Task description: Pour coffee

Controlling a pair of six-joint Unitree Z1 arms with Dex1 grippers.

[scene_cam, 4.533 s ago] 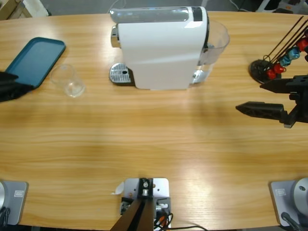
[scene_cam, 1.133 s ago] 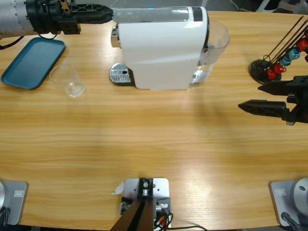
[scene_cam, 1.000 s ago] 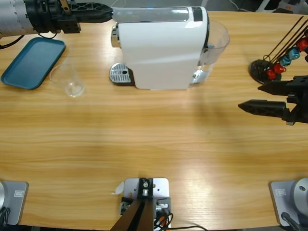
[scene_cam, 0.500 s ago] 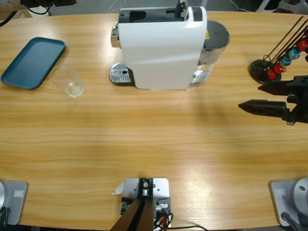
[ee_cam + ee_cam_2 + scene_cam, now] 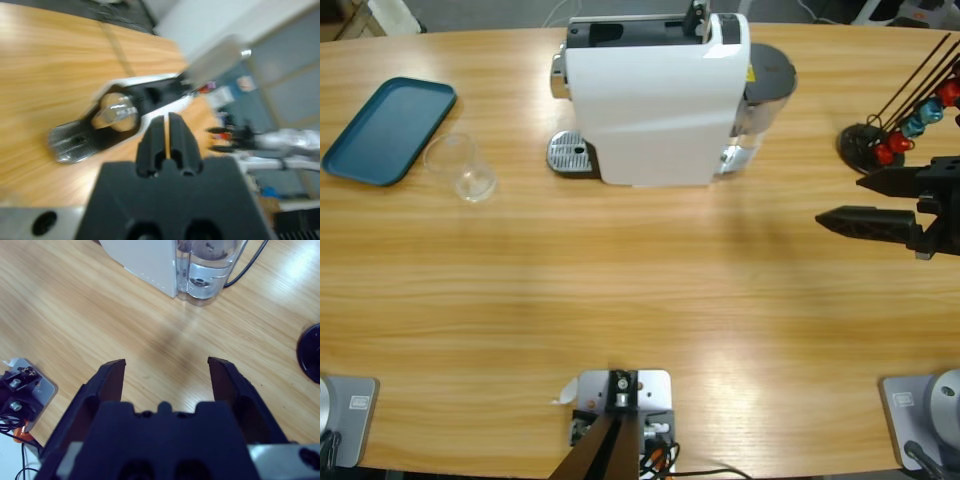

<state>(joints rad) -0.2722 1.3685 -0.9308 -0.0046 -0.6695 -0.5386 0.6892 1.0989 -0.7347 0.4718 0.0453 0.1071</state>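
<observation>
No coffee shows anywhere; the clear glass (image 5: 462, 167) stands empty on the table left of the white coffee machine (image 5: 655, 100), whose top lid stands raised. Its metal drip tray (image 5: 570, 153) is bare. My left gripper (image 5: 167, 125) is shut on nothing and looks down on the machine's open top (image 5: 125, 107) from above; this arm is outside the high view. At the table's right edge my right gripper (image 5: 840, 203) is open and holds nothing, pointing toward the machine; the right wrist view looks past the right gripper (image 5: 166, 362) at bare wood.
A blue tray (image 5: 388, 130) lies at the far left beside the glass. A capsule stand (image 5: 895, 130) with red and blue capsules rises at the right, just behind my right gripper. The machine's water tank (image 5: 207, 270) faces the right gripper.
The left arm, which reached to the machine's top a second ago, has drawn away up-left and left the high view. The machine's lid now stands open. The right arm has not moved.
</observation>
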